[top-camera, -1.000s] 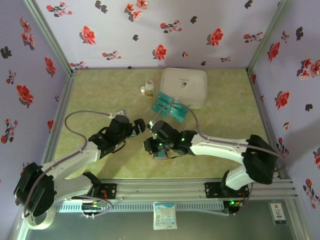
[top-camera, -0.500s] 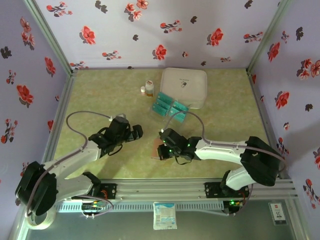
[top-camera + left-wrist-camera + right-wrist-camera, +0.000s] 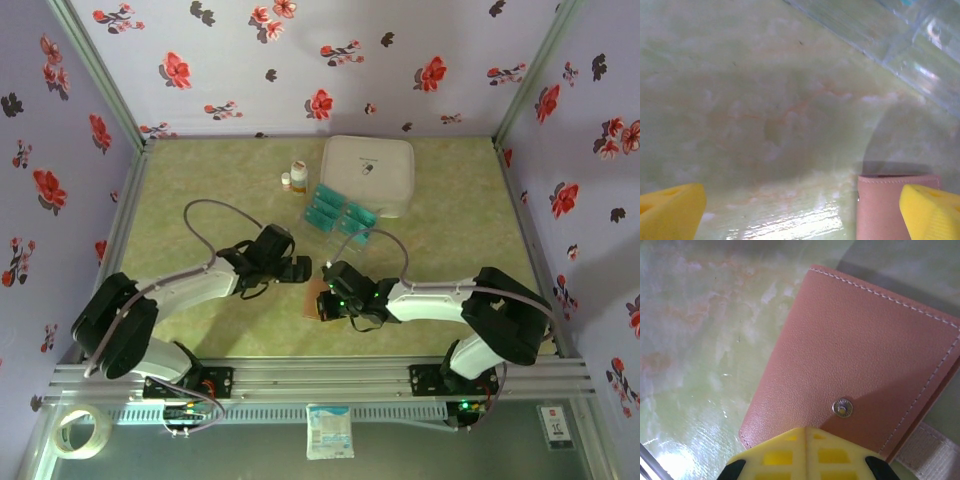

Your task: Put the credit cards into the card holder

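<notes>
Wallet [image 3: 860, 355] lies folded on the desk [image 3: 200, 200], snap up. My right tool [image 3: 805, 445] is fully closed, empty, at its near edge. Left tool [image 3: 800, 212] gapes wide, empty, just beside it. Cards [image 3: 340, 213] wait well apart. I advise pinning firmly and catching the flap edge squarely.

card holder [image 3: 860, 355] lying on the table [image 3: 190, 210], credit cards [image 3: 338, 213] sitting in a tray [image 3: 875, 35] behind it, case [image 3: 368, 170] lying behind the tray
</notes>
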{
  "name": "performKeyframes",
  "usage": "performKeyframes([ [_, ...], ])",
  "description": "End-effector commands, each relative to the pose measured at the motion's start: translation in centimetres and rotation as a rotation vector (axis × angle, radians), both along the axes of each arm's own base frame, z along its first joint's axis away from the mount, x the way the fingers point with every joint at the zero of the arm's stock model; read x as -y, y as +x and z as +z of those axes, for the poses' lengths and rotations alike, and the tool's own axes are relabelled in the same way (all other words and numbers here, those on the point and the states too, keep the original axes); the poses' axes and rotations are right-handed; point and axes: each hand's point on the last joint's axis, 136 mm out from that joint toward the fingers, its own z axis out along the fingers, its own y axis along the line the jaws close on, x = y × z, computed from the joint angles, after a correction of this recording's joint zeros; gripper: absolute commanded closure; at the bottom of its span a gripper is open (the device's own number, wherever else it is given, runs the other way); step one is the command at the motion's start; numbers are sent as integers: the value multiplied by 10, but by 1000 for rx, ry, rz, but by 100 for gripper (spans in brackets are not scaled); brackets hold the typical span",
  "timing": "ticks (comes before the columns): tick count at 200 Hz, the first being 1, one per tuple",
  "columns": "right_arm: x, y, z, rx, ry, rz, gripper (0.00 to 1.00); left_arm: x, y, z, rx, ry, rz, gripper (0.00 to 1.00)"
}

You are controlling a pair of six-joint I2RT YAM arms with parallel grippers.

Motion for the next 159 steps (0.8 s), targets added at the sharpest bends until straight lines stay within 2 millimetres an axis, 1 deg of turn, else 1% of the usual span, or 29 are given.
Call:
performKeyframes([
  [1,1,3,2,-3,25,-27,100,12,-4,-4,3,14,-55,0],
  [26,3,3,4,-10,36,-38,100,22,-13,-14,-6,25,-90,0],
  [42,6,3,10,-8,54,-53,100,26,-16,-24,-21,45,-99,0],
  [49,8,5,16,2,70,-69,100,26,-18,-29,-32,62,-103,0],
  [59,12,8,28,24,93,-94,97,27,-20,-35,-35,94,-106,0],
  [76,27,15,49,52,102,-151,92,22,-22,-44,-39,154,-80,0],
  [83,32,17,59,69,112,-167,88,20,-23,-46,-41,161,-66,0],
  [98,47,22,78,96,129,-213,75,13,-26,-51,-54,183,-34,0],
  [110,59,26,93,112,148,-253,70,8,-27,-53,-60,202,-12,0],
  [128,76,33,115,121,171,-319,53,3,-27,-57,-71,239,18,0],
  [145,92,40,135,125,173,-370,46,0,-27,-61,-89,276,45,0],
  [154,101,45,147,128,170,-402,39,-2,-28,-64,-100,294,58,0],
  [159,105,47,150,120,164,-419,36,-3,-28,-66,-107,300,68,0],
])
